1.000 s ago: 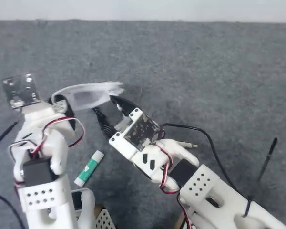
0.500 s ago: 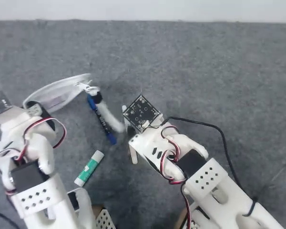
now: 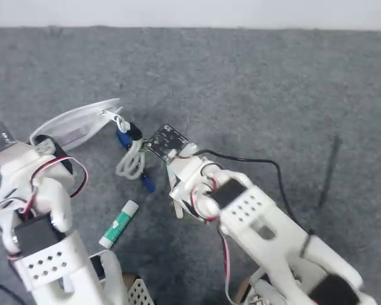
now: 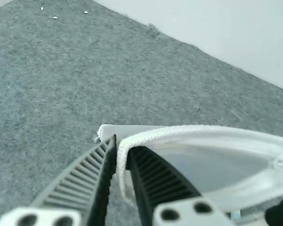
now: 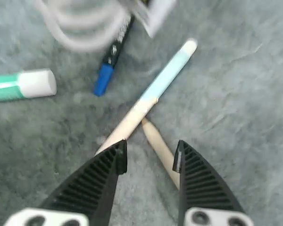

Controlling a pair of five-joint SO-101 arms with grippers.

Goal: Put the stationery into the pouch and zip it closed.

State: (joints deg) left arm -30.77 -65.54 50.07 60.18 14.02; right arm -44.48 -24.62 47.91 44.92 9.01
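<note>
high view: the clear pouch (image 3: 76, 124) sits at the left, its rim clamped tight in my left gripper (image 4: 121, 148). my right gripper (image 5: 149, 149) hangs partly open just above the blue-tipped pencil (image 5: 153, 94), which lies on the carpet (image 5: 236, 70) below it, long axis slanting away from the jaws, nearer this gripper than the other.

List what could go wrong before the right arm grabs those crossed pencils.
1. The blue-ended pencil and the plain pencil lie crossed under the open right tool. Closing may catch both or flick one away.
2. The white cable loop hangs by the blue pen and could snag or drag it.
3. The left tool pinches only the rim of the pouch, so the pouch may slip.
</note>
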